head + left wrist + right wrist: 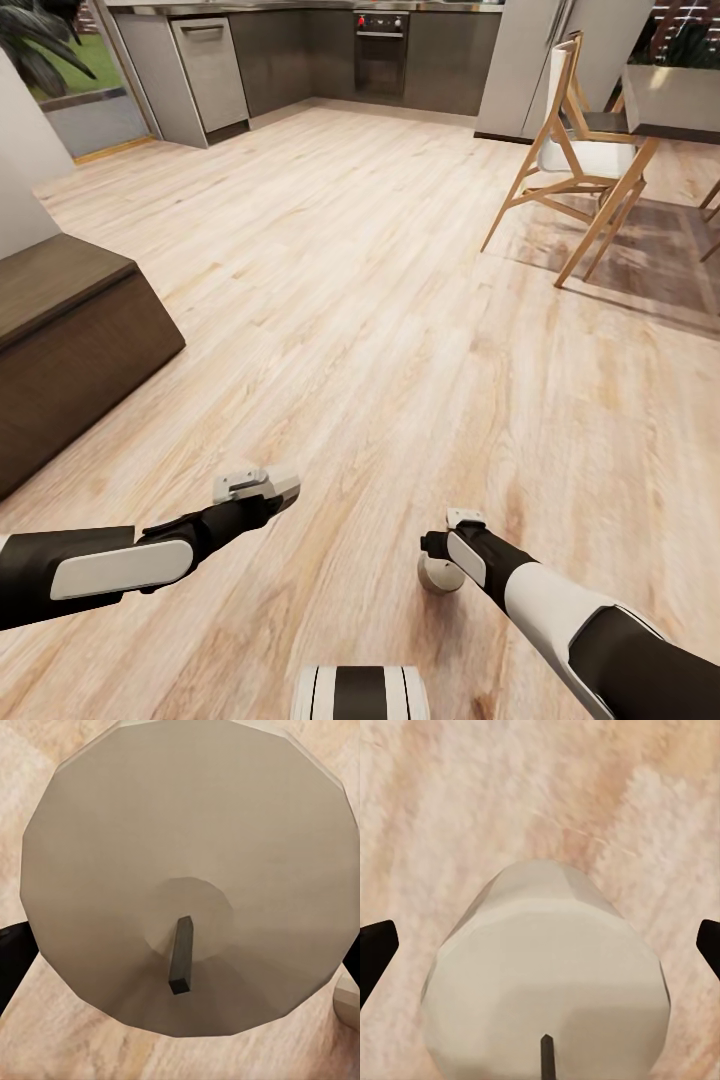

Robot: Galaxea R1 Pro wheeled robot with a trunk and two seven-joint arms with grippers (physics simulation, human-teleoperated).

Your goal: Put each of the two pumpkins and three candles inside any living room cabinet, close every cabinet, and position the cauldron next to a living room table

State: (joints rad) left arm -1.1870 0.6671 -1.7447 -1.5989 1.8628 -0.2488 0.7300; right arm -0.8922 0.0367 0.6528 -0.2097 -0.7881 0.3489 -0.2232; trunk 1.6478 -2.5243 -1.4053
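1. A candle (187,877) sits between the left gripper's (262,487) fingers, wick toward the camera; the gripper is closed on it.
2. A second candle (547,982) is held by the right gripper (452,572), above bare floor (380,300).
3. The cabinet (70,340) lies left of both candles, well apart.
4. Beyond the cabinet's corner wide floor runs to the chair (580,150) and kitchen units (300,50).

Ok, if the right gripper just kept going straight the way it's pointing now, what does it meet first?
The candle: it sits between the right gripper's fingers, wick end nearest the wrist camera. Beyond it lies the wooden floor, which the arm points down at in the head view. How far off the floor is can't be judged.
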